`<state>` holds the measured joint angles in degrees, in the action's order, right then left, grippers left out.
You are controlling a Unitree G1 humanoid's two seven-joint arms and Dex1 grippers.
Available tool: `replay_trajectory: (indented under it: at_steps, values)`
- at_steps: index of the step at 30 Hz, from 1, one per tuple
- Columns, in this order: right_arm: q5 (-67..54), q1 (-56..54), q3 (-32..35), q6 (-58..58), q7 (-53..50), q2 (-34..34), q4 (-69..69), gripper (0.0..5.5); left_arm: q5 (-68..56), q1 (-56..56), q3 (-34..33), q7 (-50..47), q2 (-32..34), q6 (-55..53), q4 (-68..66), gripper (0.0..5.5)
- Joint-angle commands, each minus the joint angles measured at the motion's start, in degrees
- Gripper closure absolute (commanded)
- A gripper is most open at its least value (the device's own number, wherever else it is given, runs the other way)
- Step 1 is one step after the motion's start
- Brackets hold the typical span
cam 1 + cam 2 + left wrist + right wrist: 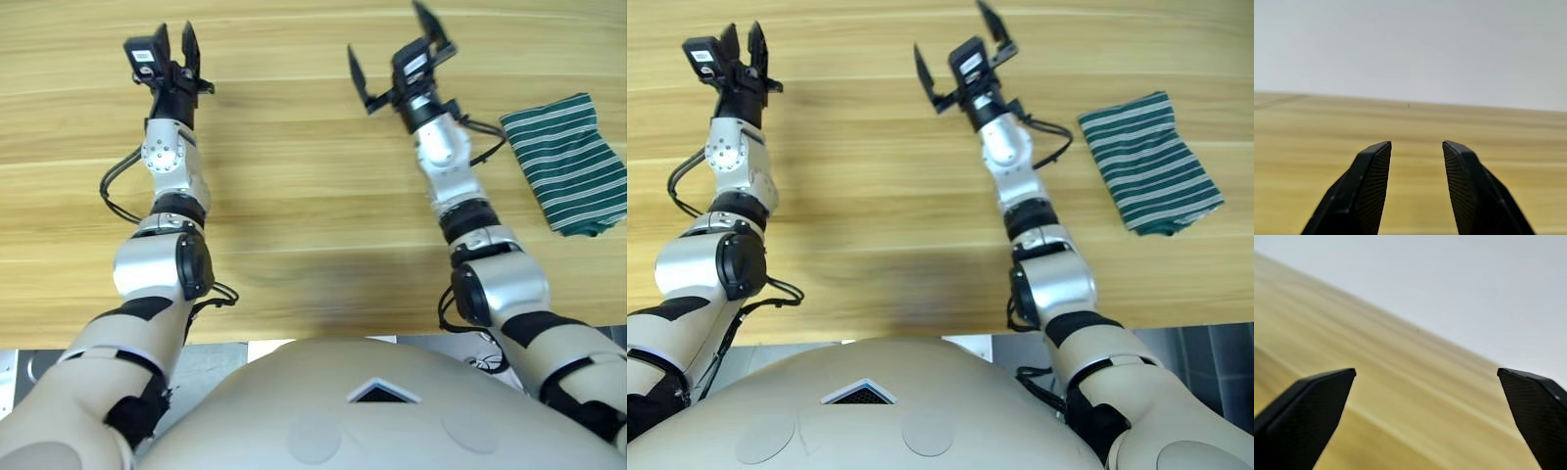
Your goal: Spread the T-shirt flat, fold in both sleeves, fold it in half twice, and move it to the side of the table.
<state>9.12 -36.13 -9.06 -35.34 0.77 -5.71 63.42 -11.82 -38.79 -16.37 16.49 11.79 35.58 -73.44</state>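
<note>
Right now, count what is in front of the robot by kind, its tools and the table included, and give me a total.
Folded green-and-white striped T-shirt: 1
Black two-fingered tools: 2, the left tool and the right tool, both open and empty
Light wooden table: 1
Total: 4

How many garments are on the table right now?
1. The folded green striped T-shirt lies on the table at the robot's right side, just right of the open, empty right end effector. No other garment is on the visible tabletop.
</note>
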Motion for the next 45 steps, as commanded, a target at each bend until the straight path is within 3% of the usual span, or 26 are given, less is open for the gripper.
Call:
replay_trajectory:
  at_steps: [1,6,17,35,45]
  values:
    - [-4.8,-3.6,6.8,3.5,0.7,-0.7,8.8,0.14,-1.4,-1.5,-2.5,-0.6,-0.2,-3.9,-1.6,3.54]
    - [-12.9,-6.2,16.4,8.1,7.3,-1.4,11.7,0.14,-3.4,-2.7,-5.7,1.2,-0.9,-6.5,-1.8,3.54]
    - [-23.3,-9.9,30.3,19.1,14.6,-3.2,12.8,0.14,-7.5,-5.6,-12.0,3.2,0.3,-13.3,-2.5,3.54]
    - [-22.6,-10.3,33.9,20.6,14.2,-4.3,13.0,0.14,-8.4,-7.2,-14.3,5.7,-0.1,-17.3,-2.8,3.54]
    - [-22.3,-10.0,34.1,20.2,14.1,-4.7,13.0,0.10,-8.7,-7.5,-15.3,9.5,-0.7,-18.0,-2.8,2.03]
